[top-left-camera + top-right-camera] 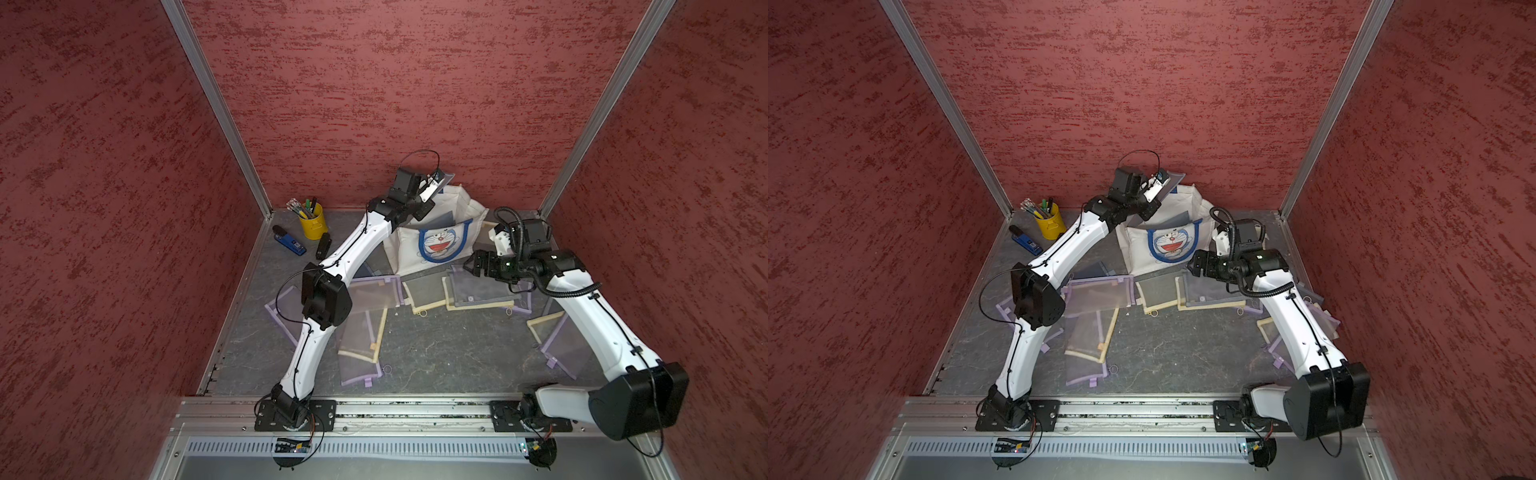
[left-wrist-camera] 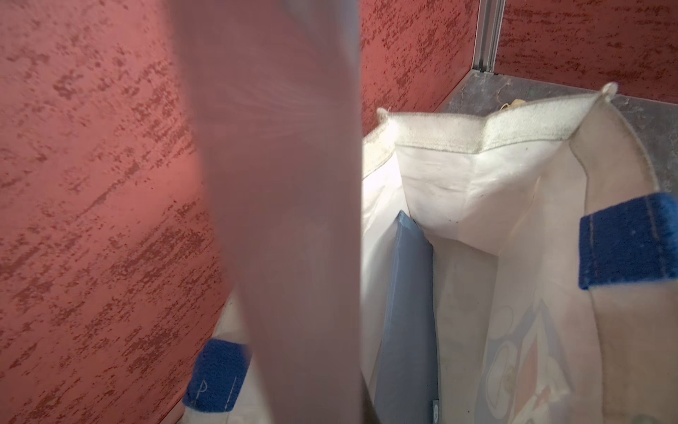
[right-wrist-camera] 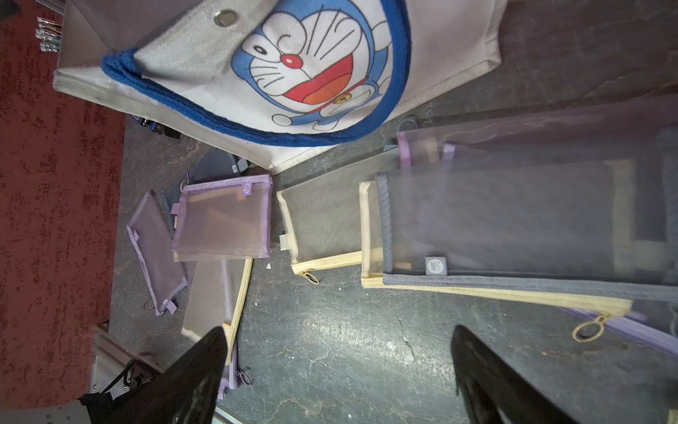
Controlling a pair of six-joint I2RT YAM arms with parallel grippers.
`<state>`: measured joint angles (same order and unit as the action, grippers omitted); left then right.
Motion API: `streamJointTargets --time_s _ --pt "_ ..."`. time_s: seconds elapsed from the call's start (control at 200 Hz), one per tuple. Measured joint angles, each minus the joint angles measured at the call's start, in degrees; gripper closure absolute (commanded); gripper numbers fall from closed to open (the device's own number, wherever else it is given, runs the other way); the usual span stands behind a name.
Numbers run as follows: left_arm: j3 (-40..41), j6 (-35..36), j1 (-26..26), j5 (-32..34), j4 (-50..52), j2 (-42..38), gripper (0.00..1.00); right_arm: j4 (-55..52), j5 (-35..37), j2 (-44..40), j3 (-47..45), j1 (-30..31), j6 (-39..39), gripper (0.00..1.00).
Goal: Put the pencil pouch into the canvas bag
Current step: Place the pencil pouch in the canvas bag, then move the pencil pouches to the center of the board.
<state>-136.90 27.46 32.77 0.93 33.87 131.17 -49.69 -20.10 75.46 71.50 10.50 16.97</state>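
Your L gripper (image 1: 435, 179) is squeezed tight on the pencil pouch (image 1: 448, 178), a thin see-thru grey one. It's held up high, near the back wall. In the L wrist cam you can't see the fingers. The pouch is a big blurry sheet there, hanging down from the grip.

Right under that gripper is the canvas bag (image 2: 477, 136). It stands up w/ its top wide open. The pouch hangs over the open top, on the back-wall side. You can't tell if its low end is inside yet. Down in the bag, beside the hanging pouch, a blue pouch (image 2: 411, 293) stands on its edge.

Your R gripper (image 3: 339, 330) has its two black fingers (image 3: 198, 374) far apart, w/ nothing btw them. It hangs well above the grey table (image 3: 348, 367), just in front of the bag's cat-face side, not touching it.

Past the R fingertips, loose pouches lie flat on the table. There's a grey-edged pouch (image 3: 513, 227) on top of a yellow-edged one, then a 2nd yellow-edged pouch (image 3: 323, 220), then a purple pouch (image 3: 223, 216). More lie under both arms.

Far off to the L gripper's side, in the back corner, sits a yellow pen cup (image 1: 312, 222).
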Motion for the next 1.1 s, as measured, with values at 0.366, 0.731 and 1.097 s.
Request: streamJointTargets --time_s 0.366,0.731,1.097 --pt "-0.61 -1.57 0.02 -1.79 1.53 0.09 0.37 0.0 1.2 1.77 1.79 -2.51 -1.18 0.04" --pt "14.29 -10.27 3.08 -2.23 0.83 -15.93 0.22 5.14 1.92 9.97 2.21 -3.67 -2.03 0.05" --pt "60.41 -36.17 10.21 -7.5 -10.4 -52.76 0.15 16.63 1.4 25.79 -5.14 -3.98 -1.73 0.08"
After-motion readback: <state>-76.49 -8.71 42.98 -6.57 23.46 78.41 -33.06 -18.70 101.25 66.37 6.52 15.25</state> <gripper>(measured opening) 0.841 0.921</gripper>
